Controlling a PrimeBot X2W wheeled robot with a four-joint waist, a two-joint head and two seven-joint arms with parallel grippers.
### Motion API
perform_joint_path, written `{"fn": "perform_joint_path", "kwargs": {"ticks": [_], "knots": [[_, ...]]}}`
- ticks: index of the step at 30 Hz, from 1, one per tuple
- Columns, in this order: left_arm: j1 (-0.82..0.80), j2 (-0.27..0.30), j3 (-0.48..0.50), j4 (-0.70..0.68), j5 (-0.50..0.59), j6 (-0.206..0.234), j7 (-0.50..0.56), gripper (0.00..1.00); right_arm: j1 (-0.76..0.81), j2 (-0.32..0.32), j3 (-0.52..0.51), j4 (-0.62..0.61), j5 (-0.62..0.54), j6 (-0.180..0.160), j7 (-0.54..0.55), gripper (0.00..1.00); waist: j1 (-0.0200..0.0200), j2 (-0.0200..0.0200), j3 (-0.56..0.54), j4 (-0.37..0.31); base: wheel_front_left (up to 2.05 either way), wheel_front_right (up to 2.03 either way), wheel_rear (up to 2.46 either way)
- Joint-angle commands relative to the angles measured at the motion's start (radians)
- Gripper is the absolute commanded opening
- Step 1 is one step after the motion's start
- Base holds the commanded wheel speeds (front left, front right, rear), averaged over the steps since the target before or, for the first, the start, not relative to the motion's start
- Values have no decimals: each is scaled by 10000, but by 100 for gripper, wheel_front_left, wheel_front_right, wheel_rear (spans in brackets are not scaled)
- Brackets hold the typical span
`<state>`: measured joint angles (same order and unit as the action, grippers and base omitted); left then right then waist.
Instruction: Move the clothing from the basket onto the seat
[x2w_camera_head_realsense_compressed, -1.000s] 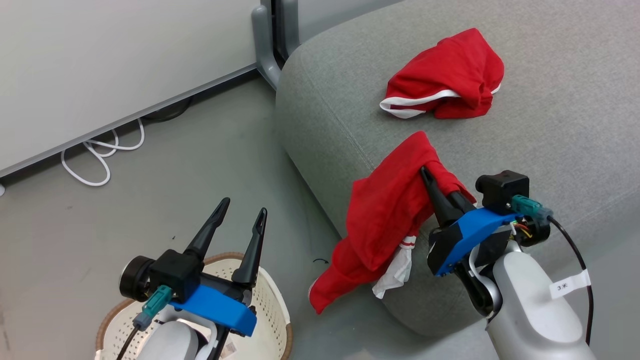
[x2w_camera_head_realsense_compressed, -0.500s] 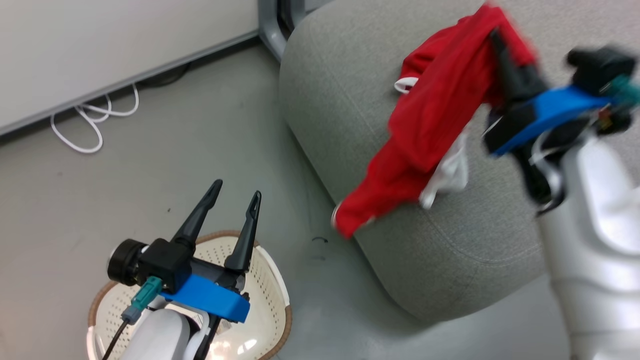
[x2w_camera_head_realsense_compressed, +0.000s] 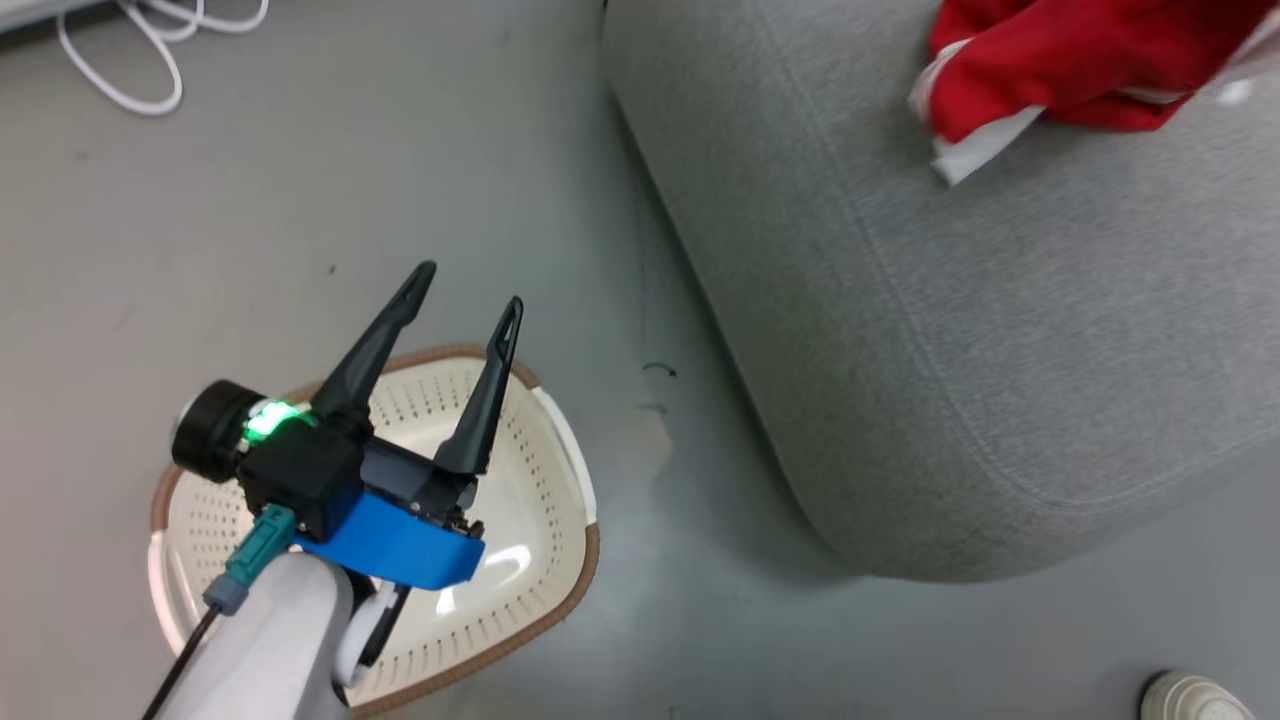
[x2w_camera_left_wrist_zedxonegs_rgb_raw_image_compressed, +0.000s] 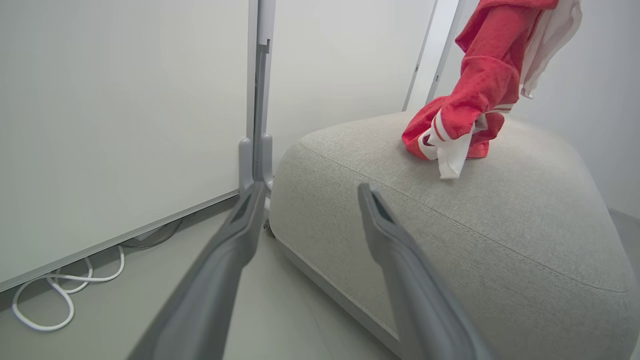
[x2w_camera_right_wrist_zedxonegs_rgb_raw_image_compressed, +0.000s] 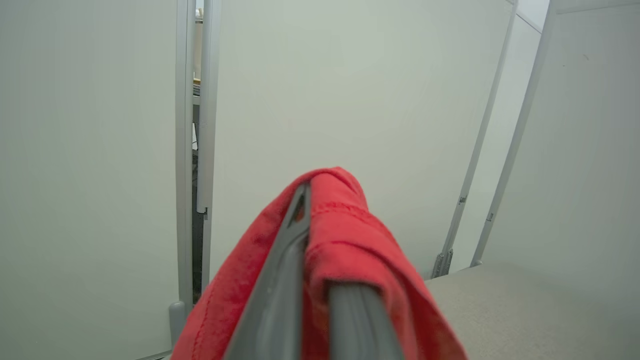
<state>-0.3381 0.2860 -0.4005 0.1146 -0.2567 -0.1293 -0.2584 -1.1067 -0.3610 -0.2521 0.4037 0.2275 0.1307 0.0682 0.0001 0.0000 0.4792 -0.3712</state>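
My left gripper (x2w_camera_head_realsense_compressed: 468, 287) hovers open above the cream perforated basket (x2w_camera_head_realsense_compressed: 560, 590) at the lower left; the part of the basket's inside that I can see is bare plastic. The grey seat (x2w_camera_head_realsense_compressed: 950, 350) takes up the right side. Red clothing (x2w_camera_head_realsense_compressed: 1080, 60) with white trim shows at the top right over the seat. In the left wrist view, past that open gripper (x2w_camera_left_wrist_zedxonegs_rgb_raw_image_compressed: 311, 189), a red garment (x2w_camera_left_wrist_zedxonegs_rgb_raw_image_compressed: 485, 85) hangs from above with its lower end touching the seat (x2w_camera_left_wrist_zedxonegs_rgb_raw_image_compressed: 500, 225). My right gripper (x2w_camera_right_wrist_zedxonegs_rgb_raw_image_compressed: 312, 200) is shut on the red fabric (x2w_camera_right_wrist_zedxonegs_rgb_raw_image_compressed: 345, 240), which drapes over its fingers.
A white cable (x2w_camera_head_realsense_compressed: 120, 60) lies coiled on the grey floor near the pale partition wall (x2w_camera_left_wrist_zedxonegs_rgb_raw_image_compressed: 125, 125) and its metal post (x2w_camera_left_wrist_zedxonegs_rgb_raw_image_compressed: 257, 100). A pale rounded object (x2w_camera_head_realsense_compressed: 1190, 695) sits at the bottom right corner of the head view. Open floor separates the basket from the seat.
The right gripper has carried the red garment up and further over the seat, leaving the head view. The head camera has tilted downward. My left gripper stays open over the basket.
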Motion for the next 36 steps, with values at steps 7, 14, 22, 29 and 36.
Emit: {"fn": "perform_joint_path", "kwargs": {"ticks": [7,14,22,29,36], "knots": [[-530,408,74,-764,163,7,122,100,-332,-870,-826,595,-384,3,8,0,-1,0,1350,463,0,0,0],[-854,635,114,-1440,290,82,335,100,577,-699,-1375,2109,-499,3,-572,0,-1,0,2133,701,0,0,0],[-851,727,179,-1586,221,244,425,100,822,-308,-1284,3968,-969,2,-1303,100,-1,0,2293,905,0,0,0],[-722,568,206,-1282,103,407,258,100,1005,-125,-1045,4966,-1270,2,-1856,100,-1,0,1792,1079,0,0,0],[-537,271,173,-698,-134,447,86,100,1502,-73,-933,5407,-1453,2,-2162,100,-1,0,869,1239,0,0,0]]}}
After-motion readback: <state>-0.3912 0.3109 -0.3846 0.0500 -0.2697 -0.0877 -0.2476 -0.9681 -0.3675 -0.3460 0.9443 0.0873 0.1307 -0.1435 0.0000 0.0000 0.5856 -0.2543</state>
